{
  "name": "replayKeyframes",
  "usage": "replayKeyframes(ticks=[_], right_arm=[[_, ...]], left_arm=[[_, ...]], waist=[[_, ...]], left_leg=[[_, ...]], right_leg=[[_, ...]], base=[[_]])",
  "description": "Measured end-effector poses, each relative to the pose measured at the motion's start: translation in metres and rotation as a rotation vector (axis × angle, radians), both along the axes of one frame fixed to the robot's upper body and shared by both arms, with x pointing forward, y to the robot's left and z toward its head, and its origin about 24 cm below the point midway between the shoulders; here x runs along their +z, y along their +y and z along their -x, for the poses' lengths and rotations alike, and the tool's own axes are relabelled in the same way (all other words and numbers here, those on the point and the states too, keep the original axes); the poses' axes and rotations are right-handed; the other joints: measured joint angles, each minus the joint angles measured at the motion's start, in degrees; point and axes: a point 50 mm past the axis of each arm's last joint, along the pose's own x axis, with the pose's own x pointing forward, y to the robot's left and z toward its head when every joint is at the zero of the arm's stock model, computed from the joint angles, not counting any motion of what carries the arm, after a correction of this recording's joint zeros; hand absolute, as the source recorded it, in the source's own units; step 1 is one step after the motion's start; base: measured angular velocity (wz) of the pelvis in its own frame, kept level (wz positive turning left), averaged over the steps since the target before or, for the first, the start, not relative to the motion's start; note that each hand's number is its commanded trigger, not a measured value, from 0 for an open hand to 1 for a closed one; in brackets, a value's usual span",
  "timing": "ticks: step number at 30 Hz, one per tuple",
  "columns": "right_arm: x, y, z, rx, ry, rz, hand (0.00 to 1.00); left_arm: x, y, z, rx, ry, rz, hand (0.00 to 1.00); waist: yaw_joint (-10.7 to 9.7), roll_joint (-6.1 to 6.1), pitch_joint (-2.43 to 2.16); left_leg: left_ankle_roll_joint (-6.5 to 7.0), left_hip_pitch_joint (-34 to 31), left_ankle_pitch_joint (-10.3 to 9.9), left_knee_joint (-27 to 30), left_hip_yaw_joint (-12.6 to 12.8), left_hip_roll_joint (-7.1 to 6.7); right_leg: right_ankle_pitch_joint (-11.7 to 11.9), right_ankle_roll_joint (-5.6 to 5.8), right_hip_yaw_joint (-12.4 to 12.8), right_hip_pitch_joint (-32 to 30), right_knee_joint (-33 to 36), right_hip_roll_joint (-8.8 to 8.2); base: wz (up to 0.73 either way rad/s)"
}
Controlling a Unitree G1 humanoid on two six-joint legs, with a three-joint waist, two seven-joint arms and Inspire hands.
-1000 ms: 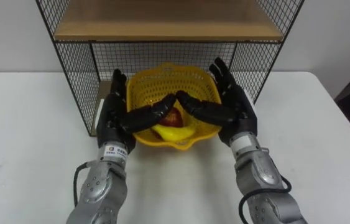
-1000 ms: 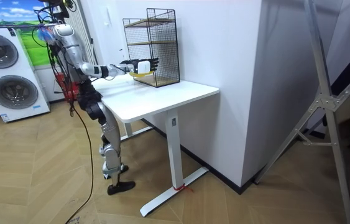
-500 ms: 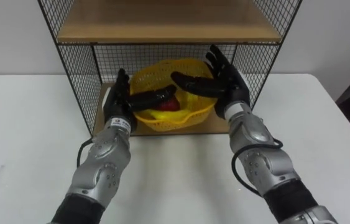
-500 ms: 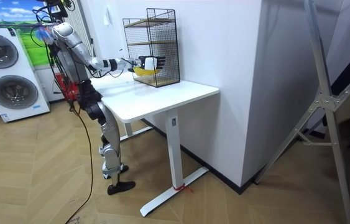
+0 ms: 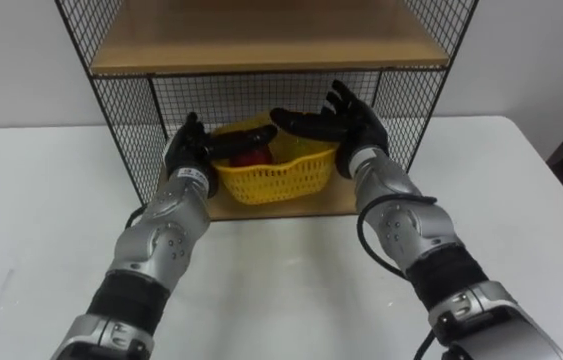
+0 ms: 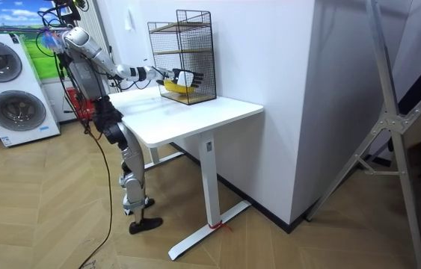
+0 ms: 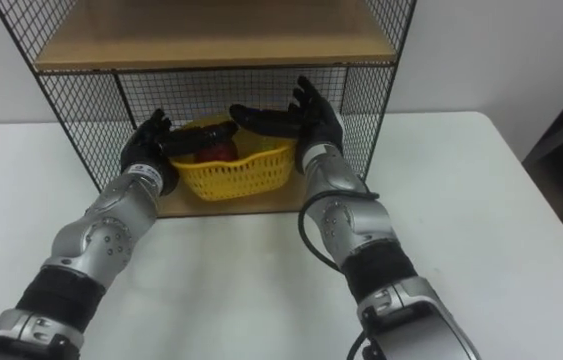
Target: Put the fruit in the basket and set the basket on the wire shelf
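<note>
The fingers [image 5: 193, 126] of the left hand [image 5: 189, 155] are straight and spread, flat against the left side of the yellow basket [image 5: 276, 180], with the thumb laid across its rim. The right hand [image 5: 355, 130] does the same on the right side, fingers straight and thumb reaching left above the rim, so the basket is pressed between two flat palms rather than clenched. A red apple [image 5: 253, 157] lies in the basket. The basket is in the lower compartment of the wire shelf [image 5: 126, 110], over its wooden bottom board [image 5: 301, 206]; whether its base touches that board I cannot tell. The shelf's mesh walls stand close outside each hand, and the upper board [image 5: 261, 40] is just above them. The shelf stands on the far side of the white desk [image 5: 51, 230].
</note>
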Motion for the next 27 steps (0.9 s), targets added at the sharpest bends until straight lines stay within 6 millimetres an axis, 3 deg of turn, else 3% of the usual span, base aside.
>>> replayKeyframes(ticks=[10, 27], right_arm=[[-0.020, -0.004, 0.005, -0.029, 0.113, -0.036, 0.00], [-0.027, -0.006, 0.008, -0.021, 0.148, -0.019, 0.00]], left_arm=[[-0.008, 0.001, 0.002, -0.011, 0.050, -0.018, 0.00], [-0.019, 0.008, 0.003, -0.037, 0.077, -0.052, 0.00]], waist=[[-0.21, 0.29, -0.02], [-0.27, 0.53, -0.24]], left_leg=[[-0.04, 0.12, 0.29, -0.15, -0.10, -0.03], [-0.17, 1.67, 0.65, -1.18, -0.18, -0.14]], right_leg=[[-0.03, -0.03, -0.15, 0.09, -0.02, -0.04], [-0.15, -0.16, -0.53, 1.25, -0.07, -0.17]], base=[[0.00], [0.00]])
